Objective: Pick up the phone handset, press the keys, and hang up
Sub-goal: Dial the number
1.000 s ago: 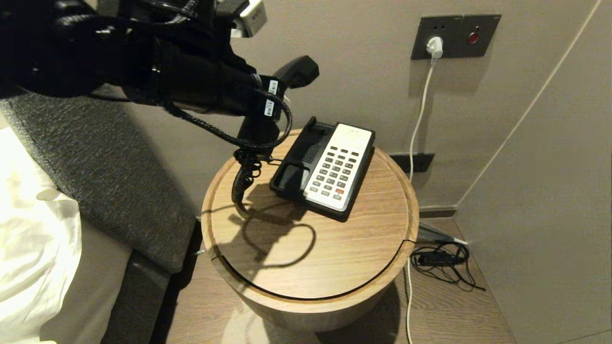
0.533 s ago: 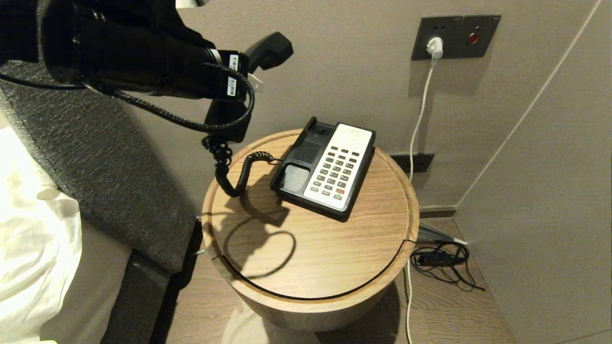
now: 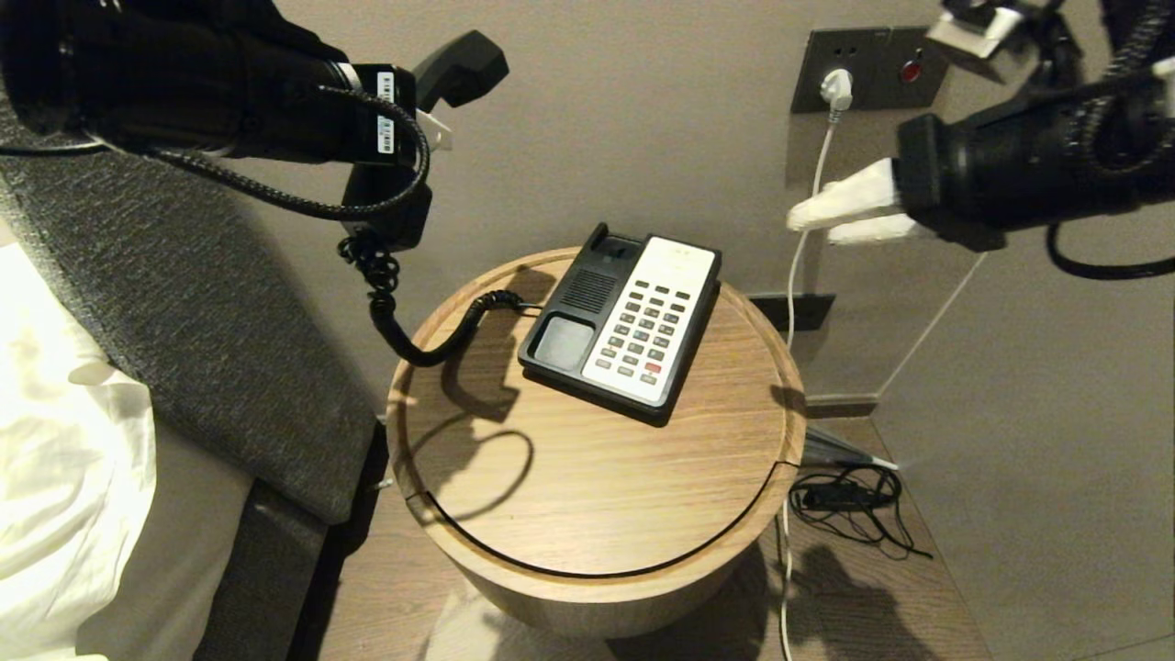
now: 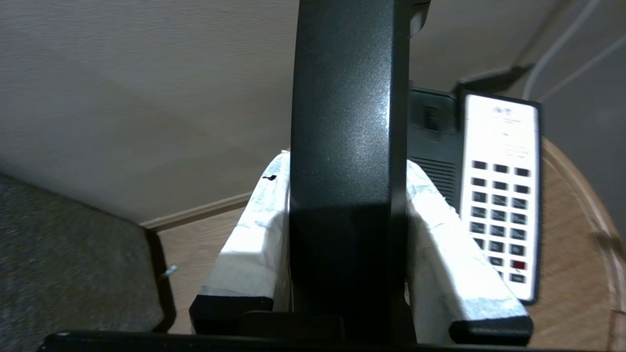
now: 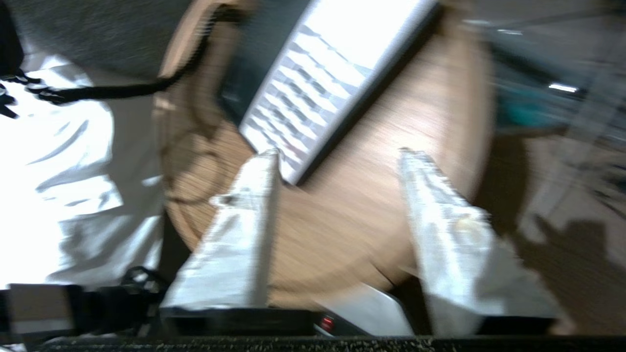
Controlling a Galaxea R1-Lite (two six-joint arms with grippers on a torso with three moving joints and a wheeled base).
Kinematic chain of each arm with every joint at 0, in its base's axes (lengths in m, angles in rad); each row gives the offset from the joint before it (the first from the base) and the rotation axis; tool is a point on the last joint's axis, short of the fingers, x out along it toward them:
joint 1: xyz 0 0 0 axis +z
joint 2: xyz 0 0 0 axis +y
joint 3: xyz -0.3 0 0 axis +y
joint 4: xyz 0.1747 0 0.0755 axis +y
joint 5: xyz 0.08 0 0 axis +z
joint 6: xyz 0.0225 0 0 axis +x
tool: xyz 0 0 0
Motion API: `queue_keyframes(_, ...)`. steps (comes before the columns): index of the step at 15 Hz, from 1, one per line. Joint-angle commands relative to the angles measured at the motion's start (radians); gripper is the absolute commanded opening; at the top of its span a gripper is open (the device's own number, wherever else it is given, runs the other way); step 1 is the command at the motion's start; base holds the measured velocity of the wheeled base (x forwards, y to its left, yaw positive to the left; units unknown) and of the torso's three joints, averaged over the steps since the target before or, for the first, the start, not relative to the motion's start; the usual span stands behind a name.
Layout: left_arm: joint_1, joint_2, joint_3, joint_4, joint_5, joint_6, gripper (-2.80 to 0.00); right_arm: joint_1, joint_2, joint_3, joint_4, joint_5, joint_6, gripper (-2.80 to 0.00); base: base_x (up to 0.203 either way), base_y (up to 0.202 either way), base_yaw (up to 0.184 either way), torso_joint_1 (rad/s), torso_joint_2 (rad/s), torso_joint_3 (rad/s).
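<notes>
The black phone base (image 3: 624, 323) with its white keypad (image 3: 650, 319) sits on the round wooden table (image 3: 597, 477); its cradle is empty. My left gripper (image 3: 418, 128) is shut on the black handset (image 3: 459, 69), held high to the left of the table, well above the base. In the left wrist view the handset (image 4: 347, 146) fills the gap between the white padded fingers (image 4: 254, 234). The coiled cord (image 3: 404, 312) hangs from the handset to the base. My right gripper (image 3: 812, 220) is open and empty, in the air to the right of the phone; its wrist view shows the keypad (image 5: 318, 83) beyond its fingers (image 5: 440, 210).
A wall socket panel (image 3: 872, 69) holds a white plug and cable (image 3: 808, 211) behind the table. A black cable bundle (image 3: 849, 500) lies on the floor at right. A grey upholstered headboard (image 3: 184, 321) and white bedding (image 3: 64, 477) stand to the left.
My left gripper has carried the handset up and to the left, stretching the cord. My right arm has come into view from the right, fingers open.
</notes>
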Motion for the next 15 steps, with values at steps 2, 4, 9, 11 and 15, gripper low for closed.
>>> queue_keyframes(2,0.022,-0.011,0.002,0.003,0.002,-0.001,-2.8,0.076,0.215,-0.122,0.011,-0.016,0.02,0.0,0.0,0.0,0.0,0.0,0.0,0.0)
queue_keyframes(4,0.036,-0.011,0.005,0.0,0.002,-0.001,-2.8,0.09,0.274,-0.134,0.004,-0.037,0.023,0.0,0.0,0.0,0.0,0.0,0.0,0.0)
queue_keyframes(9,0.055,-0.007,0.008,0.002,0.002,-0.001,-2.8,0.118,0.321,-0.149,-0.009,-0.042,0.023,0.0,0.0,0.0,0.0,0.0,0.0,0.0)
queue_keyframes(11,0.058,-0.004,0.005,0.0,0.001,-0.001,-2.8,0.129,0.327,-0.164,-0.009,-0.041,0.022,0.0,0.0,0.0,0.0,0.0,0.0,0.0)
queue_keyframes(15,0.075,-0.006,0.006,-0.001,0.001,-0.001,-2.8,0.153,0.329,-0.187,-0.016,-0.04,0.032,0.0,0.0,0.0,0.0,0.0,0.0,0.0)
